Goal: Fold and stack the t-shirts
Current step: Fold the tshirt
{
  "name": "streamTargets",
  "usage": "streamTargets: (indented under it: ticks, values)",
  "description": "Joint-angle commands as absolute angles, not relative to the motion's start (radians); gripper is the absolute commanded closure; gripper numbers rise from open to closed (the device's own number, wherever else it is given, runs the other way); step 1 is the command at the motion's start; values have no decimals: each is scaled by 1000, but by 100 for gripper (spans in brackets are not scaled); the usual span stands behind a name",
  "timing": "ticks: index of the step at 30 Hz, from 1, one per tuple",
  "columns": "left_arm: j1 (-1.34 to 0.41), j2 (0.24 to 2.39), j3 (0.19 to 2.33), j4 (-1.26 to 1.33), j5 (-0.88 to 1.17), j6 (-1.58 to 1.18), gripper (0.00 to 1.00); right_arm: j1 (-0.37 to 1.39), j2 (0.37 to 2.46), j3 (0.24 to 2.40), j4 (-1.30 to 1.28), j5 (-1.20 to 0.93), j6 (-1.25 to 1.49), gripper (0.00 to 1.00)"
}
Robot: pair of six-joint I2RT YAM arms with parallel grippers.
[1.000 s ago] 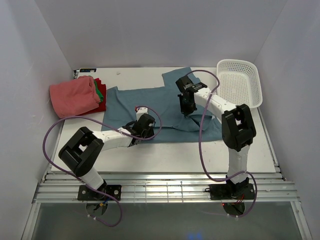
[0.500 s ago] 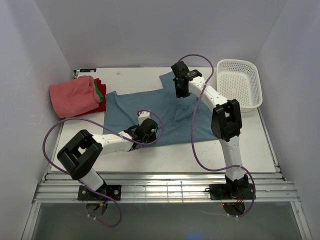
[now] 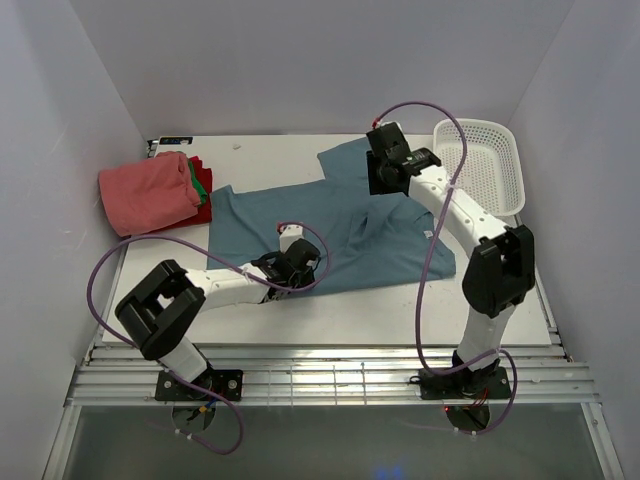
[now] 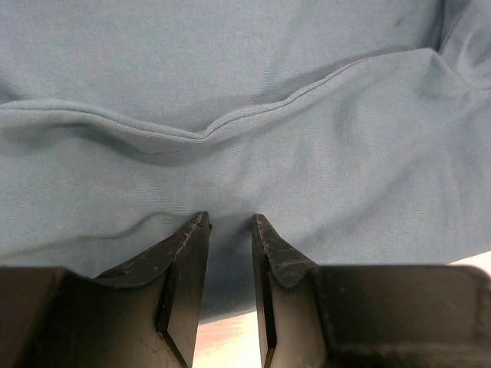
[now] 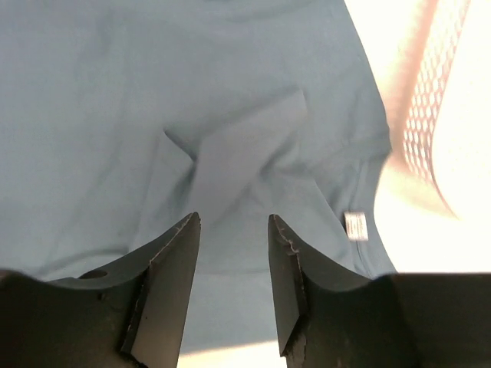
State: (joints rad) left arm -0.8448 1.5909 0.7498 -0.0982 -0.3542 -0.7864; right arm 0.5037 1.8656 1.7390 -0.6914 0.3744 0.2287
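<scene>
The teal-blue t-shirt [image 3: 340, 235] lies spread across the table's middle, with a raised fold near its centre; it fills the left wrist view [image 4: 245, 100] and the right wrist view [image 5: 230, 92]. The folded salmon-pink shirt [image 3: 150, 190] tops the green shirt [image 3: 203, 180] and the red shirt [image 3: 204, 212] at the left. My left gripper [image 3: 300, 262] sits low at the teal shirt's near hem, jaws a narrow gap apart [image 4: 230, 218], cloth under the tips. My right gripper [image 3: 385, 172] hovers over the shirt's far right part, open and empty [image 5: 232, 218].
The white mesh basket [image 3: 485, 165] stands at the back right, right of my right arm; its mesh shows in the right wrist view [image 5: 433, 115]. A white label [image 5: 354, 226] sits on the shirt's edge. Bare white table [image 3: 330, 315] lies in front of the hem.
My right gripper swung from the shirt's middle to the back, then right. The shirt's right side now lies spread further right. My left gripper slid slightly nearer along the hem.
</scene>
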Motion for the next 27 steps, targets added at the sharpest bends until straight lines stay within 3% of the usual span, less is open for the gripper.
streamTargets:
  ticks: [1, 6, 10, 14, 18, 27]
  values:
    - [-864, 1599, 764, -304, -322, -798, 60, 499, 1799, 1586, -732, 408, 274, 53]
    - [-862, 1484, 899, -481, -525, -808, 60, 477, 1786, 1457, -730, 368, 301, 59]
    - [-839, 1364, 899, -572, -650, -816, 60, 462, 1807, 1390, -733, 318, 316, 76]
    - [-779, 1266, 825, -577, -699, -819, 63, 454, 1851, 1365, -755, 275, 318, 86]
    - [-672, 1256, 746, -526, -661, -790, 67, 451, 1881, 1339, -753, 270, 328, 90]
    - [-632, 1388, 637, -457, -614, -856, 78, 437, 1916, 1275, -755, 275, 370, 92]
